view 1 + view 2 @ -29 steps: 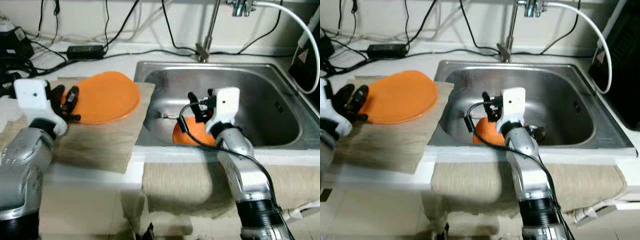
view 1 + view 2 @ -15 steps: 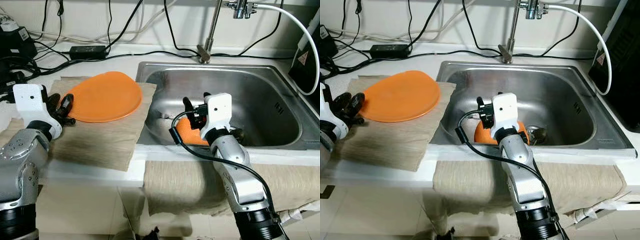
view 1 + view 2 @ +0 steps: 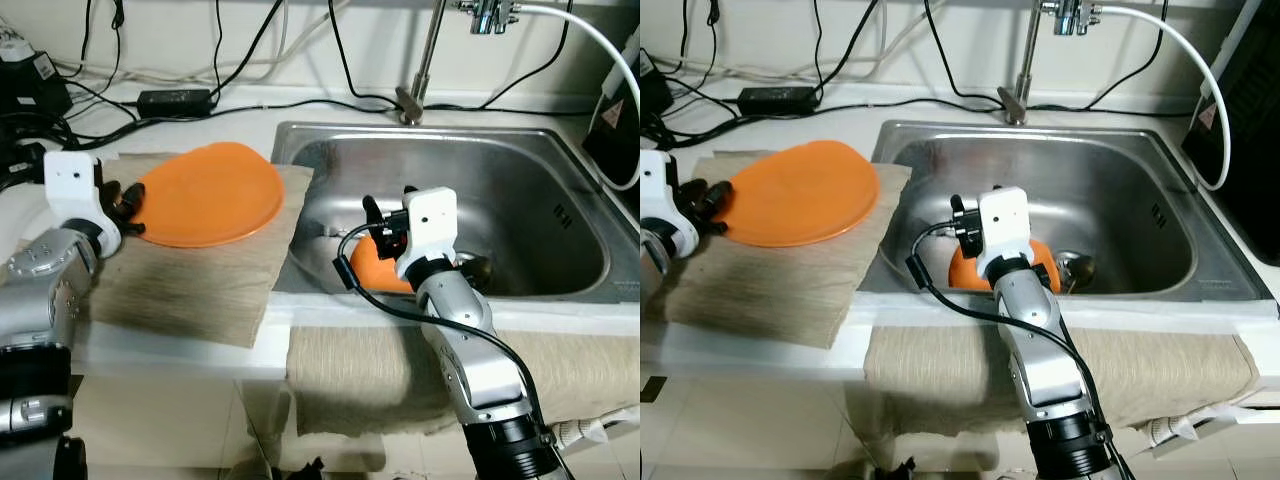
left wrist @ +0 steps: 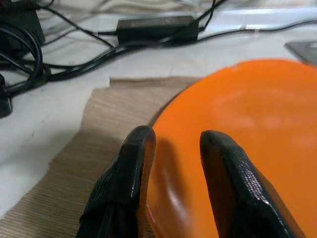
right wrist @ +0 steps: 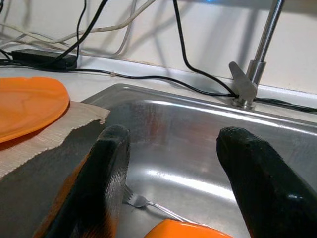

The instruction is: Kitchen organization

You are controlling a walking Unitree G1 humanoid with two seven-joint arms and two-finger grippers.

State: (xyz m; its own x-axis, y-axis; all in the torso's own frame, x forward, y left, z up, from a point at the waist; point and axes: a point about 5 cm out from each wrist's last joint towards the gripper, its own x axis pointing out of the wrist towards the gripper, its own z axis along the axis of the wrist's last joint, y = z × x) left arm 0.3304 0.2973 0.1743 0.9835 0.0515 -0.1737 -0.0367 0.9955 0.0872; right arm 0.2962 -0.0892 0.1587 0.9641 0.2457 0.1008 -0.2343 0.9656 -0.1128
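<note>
An orange plate lies on a beige cloth on the counter, left of the steel sink. My left gripper is at the plate's left rim, open, with one finger over the plate and the other over the cloth. In the sink, near its front wall, sits a smaller orange dish, partly hidden by my right wrist. My right gripper hovers open just above that dish, holding nothing. A fork lies on the sink floor beyond it.
The faucet stands behind the sink, with a white hose curving right. Black cables and a power adapter lie along the back of the counter. A dark appliance stands at the far right. Another cloth hangs over the counter's front edge.
The camera has shifted a little. My left gripper has settled closer onto the plate's left rim. My right gripper has edged slightly left over the orange dish in the sink.
</note>
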